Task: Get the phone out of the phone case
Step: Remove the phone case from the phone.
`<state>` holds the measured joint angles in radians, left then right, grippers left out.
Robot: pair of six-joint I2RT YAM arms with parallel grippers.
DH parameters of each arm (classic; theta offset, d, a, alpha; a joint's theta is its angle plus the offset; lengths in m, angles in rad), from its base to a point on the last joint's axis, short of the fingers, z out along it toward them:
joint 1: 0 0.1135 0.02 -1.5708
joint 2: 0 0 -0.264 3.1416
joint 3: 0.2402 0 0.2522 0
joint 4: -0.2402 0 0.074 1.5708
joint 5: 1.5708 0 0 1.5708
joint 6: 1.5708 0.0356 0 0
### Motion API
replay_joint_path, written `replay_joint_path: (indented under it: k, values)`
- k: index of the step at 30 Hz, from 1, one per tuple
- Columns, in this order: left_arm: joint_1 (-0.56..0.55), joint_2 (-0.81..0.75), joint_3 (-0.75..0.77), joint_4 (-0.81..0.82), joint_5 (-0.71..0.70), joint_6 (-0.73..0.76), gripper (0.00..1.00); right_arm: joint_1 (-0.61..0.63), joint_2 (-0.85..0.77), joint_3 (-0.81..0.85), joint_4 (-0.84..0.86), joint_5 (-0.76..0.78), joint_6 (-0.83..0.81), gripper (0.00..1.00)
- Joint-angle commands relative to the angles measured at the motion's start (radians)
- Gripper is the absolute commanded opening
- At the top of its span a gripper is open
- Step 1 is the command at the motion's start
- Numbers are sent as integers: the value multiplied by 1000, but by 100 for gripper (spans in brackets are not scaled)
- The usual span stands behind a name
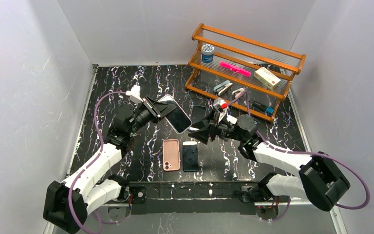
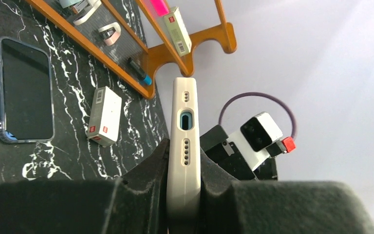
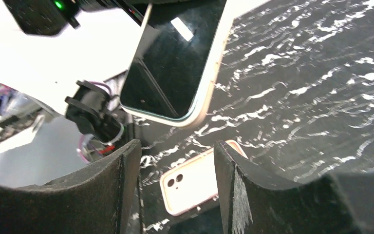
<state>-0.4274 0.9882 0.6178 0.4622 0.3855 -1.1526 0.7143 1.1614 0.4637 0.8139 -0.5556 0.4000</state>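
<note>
One pink phone [image 1: 171,155] case, one dark phone [image 1: 191,156] near cased phone [image 1: 175,113]; rack [image 1: 272,48] behind.

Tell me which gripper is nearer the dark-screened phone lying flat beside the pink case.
Right. The right gripper hovers open just beyond the dark-screened phone; the left gripper sits farther back-left, shut on the raised cased phone.
</note>
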Motion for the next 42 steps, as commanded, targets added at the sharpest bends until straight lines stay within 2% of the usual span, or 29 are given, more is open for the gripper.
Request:
replay_joint_path:
  k: [1, 6, 20, 42]
  values:
    - [1, -72, -27, 149, -87, -133, 0, 35, 47, 10, 308, 2, 214, 65]
    - [1, -102, -72, 187, -125, -191, 0, 56, 88, 9, 424, 12, 292, 64]
    - [-6, -164, -156, 236, -206, -322, 0, 101, 175, 62, 511, 18, 330, 58]
    - [-32, -161, -162, 254, -214, -304, 0, 126, 245, 118, 528, 84, 364, 53]
